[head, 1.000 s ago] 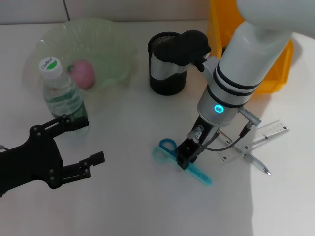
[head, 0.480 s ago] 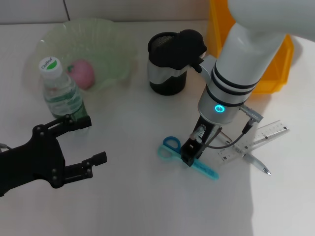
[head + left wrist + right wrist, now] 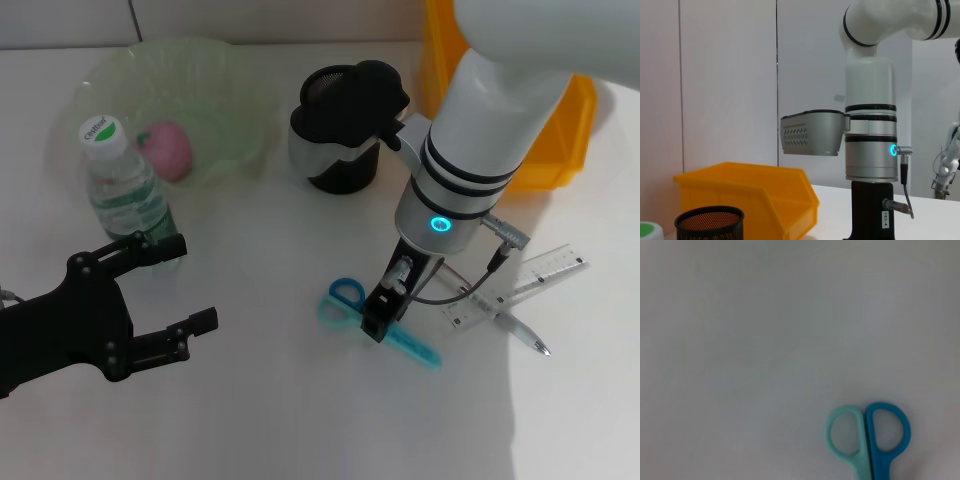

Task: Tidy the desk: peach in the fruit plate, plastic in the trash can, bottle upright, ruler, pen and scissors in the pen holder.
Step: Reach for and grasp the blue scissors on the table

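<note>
Right hand (image 3: 375, 322) low over the scissors (image 3: 375, 322) at mid tabletop (image 3: 270, 400); whether it grips them cannot be told.

Scissors: flat on the tabletop, handle loops toward the left, middle hidden under the right hand, blade end showing beyond it; the right wrist view shows only the two loops (image 3: 868, 437), cut off at the frame edge.
Left hand (image 3: 120, 310): fingers spread, holding nothing, near the bottle.
Bottle (image 3: 125, 190): upright, base partly behind the left hand.
Peach (image 3: 166, 150): in the plate (image 3: 215, 75).
Holder (image 3: 345, 150): black mesh, partly hidden by the right arm's wrist housing.
Ruler (image 3: 540, 275) and pen (image 3: 520, 330): on the tabletop right of the scissors, crossed, the pen's near end reaching the arm.
Yellow bin (image 3: 560, 150): mostly behind the arm.
</note>
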